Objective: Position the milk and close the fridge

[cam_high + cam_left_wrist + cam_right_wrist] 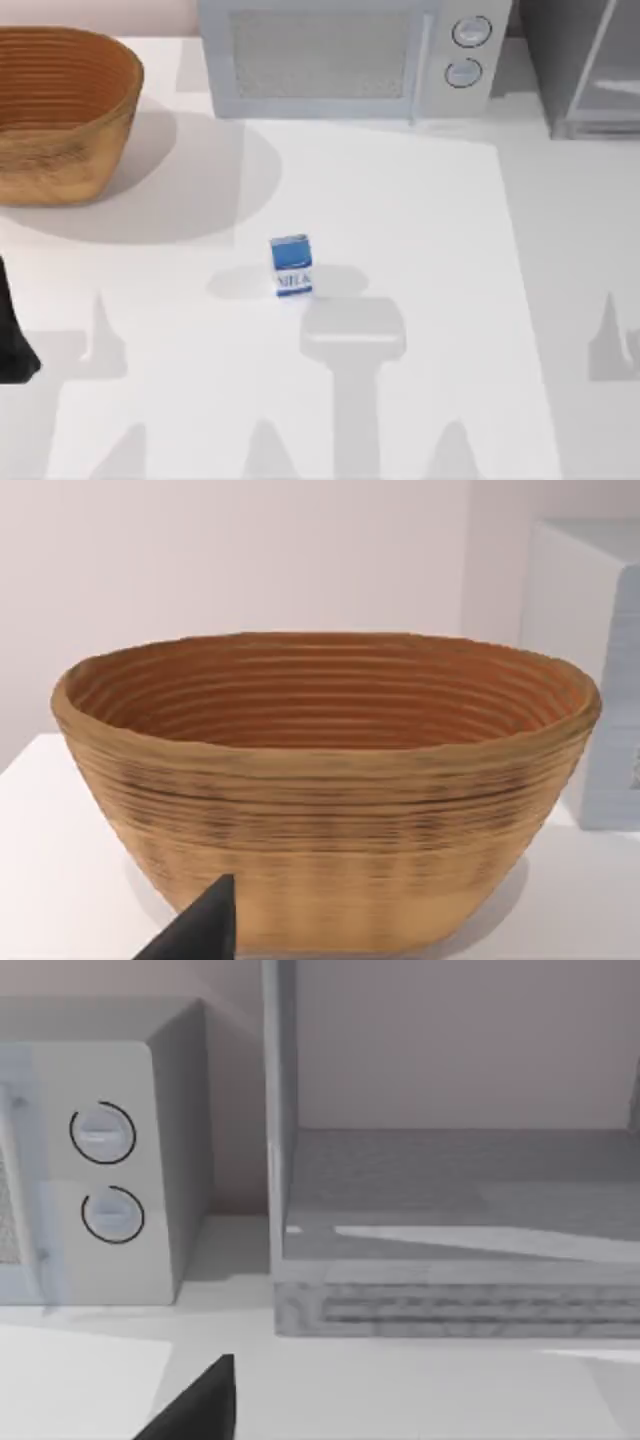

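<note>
Dark fingertips (195, 930) of the left gripper sat just before the basket (330, 790), at ten o'clock on the table (430, 300); whether either gripper was apart or together, I couldn't tell. Milk (291, 265) stood upright near the centre, well apart from the fridge (585, 70) at two o'clock, beside the microwave (350, 55). Its inside lay open before the right arm.

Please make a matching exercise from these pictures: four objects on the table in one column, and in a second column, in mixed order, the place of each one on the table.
Objects:
1. milk
2. basket
3. microwave
4. fridge

Places, as the top view shows them:
A. far right corner
B. far left
C. near the middle of the table
D. at the back, in the middle

Pairs: 1-C, 2-B, 3-D, 4-A
</note>
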